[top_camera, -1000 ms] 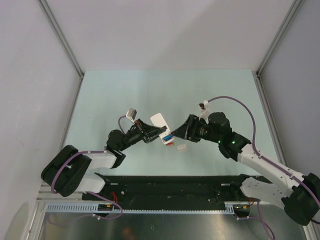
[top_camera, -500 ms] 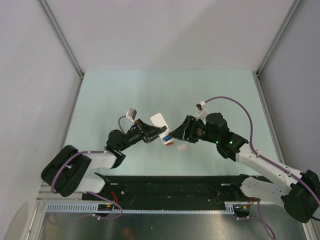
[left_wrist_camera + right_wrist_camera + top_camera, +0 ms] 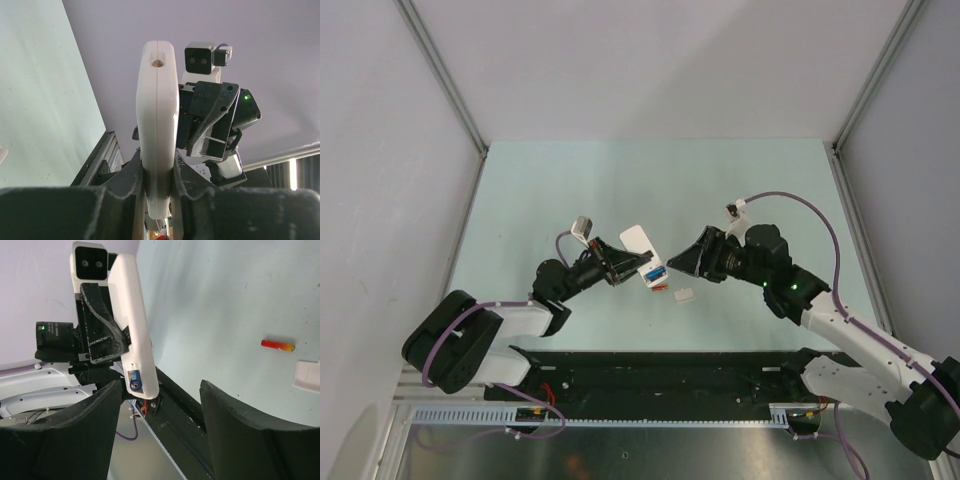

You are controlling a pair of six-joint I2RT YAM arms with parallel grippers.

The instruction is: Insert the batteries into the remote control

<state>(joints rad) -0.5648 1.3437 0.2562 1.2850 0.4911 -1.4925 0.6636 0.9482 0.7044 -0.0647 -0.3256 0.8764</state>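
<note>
Left pincer (image 3: 157,175) clenched on the remote (image 3: 157,125) over the counter's (image 3: 570,180) middle; right pincer (image 3: 160,390) released, empty, just right of it.
Held by its broad faces, the remote may twist or slip under a push; the blue battery (image 3: 135,382) at its open near end could then drop out toward the orange-red battery (image 3: 277,345) lying loose on the counter. No writing is legible.

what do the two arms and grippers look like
The left arm and right arm have white links and rounded black joints. The left gripper and right gripper are black with two fingers. A purple cable loops to a small camera on each wrist; a green light glows on the right arm.
</note>
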